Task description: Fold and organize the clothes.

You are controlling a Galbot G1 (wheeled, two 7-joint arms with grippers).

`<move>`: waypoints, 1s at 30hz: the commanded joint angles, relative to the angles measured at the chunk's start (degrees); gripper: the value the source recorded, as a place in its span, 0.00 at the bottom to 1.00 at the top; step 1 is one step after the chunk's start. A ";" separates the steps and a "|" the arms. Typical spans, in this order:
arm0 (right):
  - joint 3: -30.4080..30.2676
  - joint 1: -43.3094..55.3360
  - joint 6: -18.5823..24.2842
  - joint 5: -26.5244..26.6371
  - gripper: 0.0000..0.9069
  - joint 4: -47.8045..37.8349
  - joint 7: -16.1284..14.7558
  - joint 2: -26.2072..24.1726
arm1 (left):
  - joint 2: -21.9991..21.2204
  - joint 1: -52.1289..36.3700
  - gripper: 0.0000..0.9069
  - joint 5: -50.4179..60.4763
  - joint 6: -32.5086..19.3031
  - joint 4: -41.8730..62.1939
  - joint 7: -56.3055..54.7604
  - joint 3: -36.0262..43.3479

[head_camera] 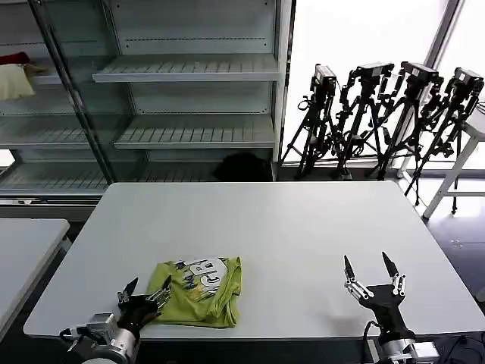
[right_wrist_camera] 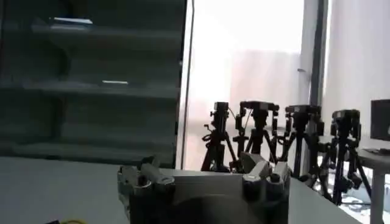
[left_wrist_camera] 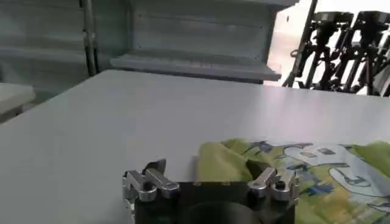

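Observation:
The clothes are one lime-green T-shirt (head_camera: pixel 201 290), lying folded into a compact rectangle near the table's front left, white print facing up. My left gripper (head_camera: pixel 145 292) is low at the shirt's left edge and open. In the left wrist view a corner of the T-shirt (left_wrist_camera: pixel 317 173) reaches in between the spread fingers of the left gripper (left_wrist_camera: pixel 210 178), which hold nothing. My right gripper (head_camera: pixel 371 271) stands open at the front right of the table, fingers pointing forward, well apart from the shirt. In its own wrist view the right gripper (right_wrist_camera: pixel 204 173) holds nothing.
The white table (head_camera: pixel 288 220) is bare behind and to the right of the shirt. A metal shelving unit (head_camera: pixel 189 129) stands behind it, with a cream-and-red bundle (head_camera: pixel 15 76) on a left shelf. Several tripods (head_camera: pixel 379 114) stand at the back right. A second table (head_camera: pixel 23 250) is at left.

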 commanded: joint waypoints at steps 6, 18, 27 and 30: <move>-0.07 0.04 0.02 -0.14 1.00 0.01 -0.02 -0.02 | -2.25 0.79 1.00 -4.24 -0.09 0.08 0.19 -1.16; -0.01 -0.14 0.16 -0.14 1.00 -0.06 -0.03 0.00 | -4.03 -0.51 0.90 -2.76 -3.26 4.11 2.49 0.96; -0.08 -0.05 0.17 -0.15 1.00 -0.02 -0.05 -0.14 | -5.49 0.64 0.02 -1.64 -6.04 5.07 4.17 2.38; -0.23 0.00 0.17 -0.17 1.00 -0.01 -0.06 -0.10 | -5.67 0.90 0.01 -1.33 -6.77 4.80 4.67 2.72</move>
